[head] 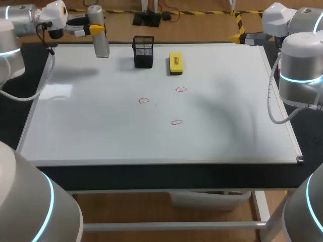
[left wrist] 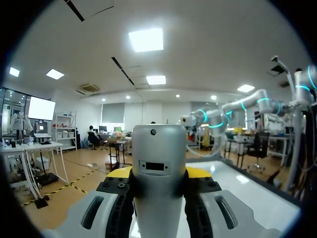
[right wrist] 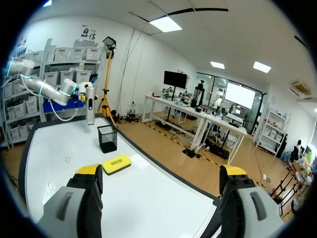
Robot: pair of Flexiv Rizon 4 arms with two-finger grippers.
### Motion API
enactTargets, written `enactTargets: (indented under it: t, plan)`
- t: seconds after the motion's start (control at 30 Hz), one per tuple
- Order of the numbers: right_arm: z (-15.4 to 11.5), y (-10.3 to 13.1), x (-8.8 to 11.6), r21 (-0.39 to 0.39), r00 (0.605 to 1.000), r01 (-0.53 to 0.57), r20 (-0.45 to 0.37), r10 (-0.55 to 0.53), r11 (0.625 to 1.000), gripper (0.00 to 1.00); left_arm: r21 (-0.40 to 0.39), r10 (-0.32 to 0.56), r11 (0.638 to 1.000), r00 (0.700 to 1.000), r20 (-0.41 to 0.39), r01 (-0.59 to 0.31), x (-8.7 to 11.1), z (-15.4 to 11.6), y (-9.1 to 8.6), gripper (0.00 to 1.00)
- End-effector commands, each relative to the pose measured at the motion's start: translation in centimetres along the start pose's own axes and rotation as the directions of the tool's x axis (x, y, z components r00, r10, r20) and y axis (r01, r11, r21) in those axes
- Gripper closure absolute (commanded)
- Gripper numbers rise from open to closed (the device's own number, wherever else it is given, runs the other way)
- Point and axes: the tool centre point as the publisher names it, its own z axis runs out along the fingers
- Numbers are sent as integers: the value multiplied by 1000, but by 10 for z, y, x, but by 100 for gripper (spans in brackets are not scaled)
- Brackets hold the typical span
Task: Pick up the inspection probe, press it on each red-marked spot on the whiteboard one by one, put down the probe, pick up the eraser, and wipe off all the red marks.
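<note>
1. At the far left corner of the whiteboard (head: 91, 131), the left pincer (left wrist: 158, 174) is clamped on the inspection probe (head: 99, 30), one yellow tip on either side of its grey body.
2. The probe stands upright in that grip, just beside the black mesh holder (head: 143, 51). Its lower end is well clear of the board; it does not touch.
3. The whiteboard lies flat and covers most of the dark worktop (head: 151, 177).
4. Three small red marks are drawn near the board's middle, none under the probe: one toward the left (head: 144, 100), one toward the right (head: 180, 89), and one nearer the front edge (head: 176, 122).
5. The yellow eraser (head: 175, 63) lies flat on the board just right of the mesh holder, apart from it and with no pincer on it.
6. The right pincer (right wrist: 161, 172) has its fingers spread wide with nothing between them. It is over the board's far right corner, well apart from the eraser, the holder and the marks.
</note>
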Motion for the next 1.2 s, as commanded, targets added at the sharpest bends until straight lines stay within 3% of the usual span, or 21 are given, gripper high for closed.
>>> enactTargets:
  t: [0.03, 1.2]
  plan:
    - [0, 0, 0, 2, 1000, 0, -1, 0, 1000, 0, -11, 1, 1000, 982, 191, 1, 9, -3, -2, 100]
    - [0, 0, 0, 2, 1000, 0, -1, 0, 1000, 0, -37, -4, 999, 980, 199, 12, 16, -10, 5, 100]
